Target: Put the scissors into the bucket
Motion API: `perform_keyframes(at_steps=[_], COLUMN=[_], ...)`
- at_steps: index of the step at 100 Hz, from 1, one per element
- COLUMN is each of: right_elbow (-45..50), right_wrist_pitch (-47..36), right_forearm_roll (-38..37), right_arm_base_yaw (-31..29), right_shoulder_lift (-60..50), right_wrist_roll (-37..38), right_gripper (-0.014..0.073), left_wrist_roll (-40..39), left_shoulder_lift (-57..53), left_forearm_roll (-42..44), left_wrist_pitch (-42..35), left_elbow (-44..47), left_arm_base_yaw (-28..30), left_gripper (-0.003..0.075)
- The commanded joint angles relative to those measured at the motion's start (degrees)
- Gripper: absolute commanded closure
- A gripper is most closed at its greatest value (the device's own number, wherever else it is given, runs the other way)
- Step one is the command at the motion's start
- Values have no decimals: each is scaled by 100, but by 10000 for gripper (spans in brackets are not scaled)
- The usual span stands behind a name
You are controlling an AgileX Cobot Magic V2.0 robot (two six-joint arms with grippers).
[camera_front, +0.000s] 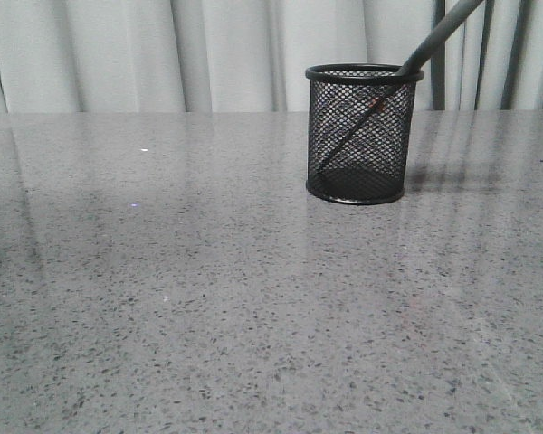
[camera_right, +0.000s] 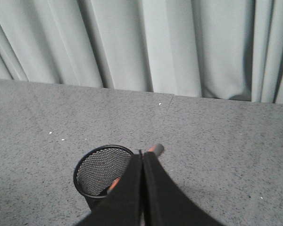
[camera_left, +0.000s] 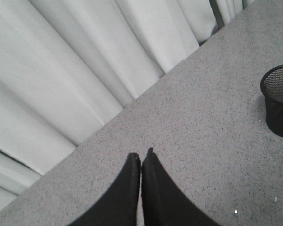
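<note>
The black mesh bucket (camera_front: 362, 136) stands on the table right of centre. The scissors (camera_front: 439, 38) are in it, blades down inside the mesh. Their dark grey handle leans on the rim and sticks out up to the right. The right gripper (camera_right: 142, 153) is held up high, back from the bucket (camera_right: 101, 169), its fingers pressed together with no gap. The scissors' handle end (camera_right: 156, 149) shows just past the fingertips, and an orange strip shows inside the bucket. The left gripper (camera_left: 141, 154) is shut and empty over bare table, the bucket (camera_left: 279, 101) far off to its side. Neither gripper shows in the front view.
The grey speckled table (camera_front: 208, 298) stretches wide to the left of and in front of the bucket. A pale curtain (camera_front: 163, 54) hangs along the far edge.
</note>
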Motion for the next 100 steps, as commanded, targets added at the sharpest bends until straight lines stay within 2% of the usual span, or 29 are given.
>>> perform_keyframes(at_steps=[1, 22, 43, 65, 100], right_elbow=[468, 1673, 2688, 3093, 3093], right_wrist_pitch=[-943, -1148, -1290, -1390, -1500], right_forearm_roll=[64, 64, 64, 64, 64], right_arm_base_yaw=[1, 1, 1, 1, 1], right_shoulder_lift=[-591, -1931, -2942, -3144, -3133], right_wrist_roll=[6, 6, 6, 6, 6], right_gripper=[666, 666, 666, 666, 666], left_wrist_roll=[-195, -312, -379, -379, -379], left_shoulder_lift=[-544, -1912, -3327, -4178, -4226], left_forearm_roll=[-37, -424, -1592, -2101, -2101], left_wrist_pitch=[-1431, -3579, -4849, -5017, -5017], left_elbow=[705, 3147, 5103, 5972, 6045], left_arm_base_yaw=[20, 20, 20, 20, 20], left_gripper=[741, 741, 741, 741, 741])
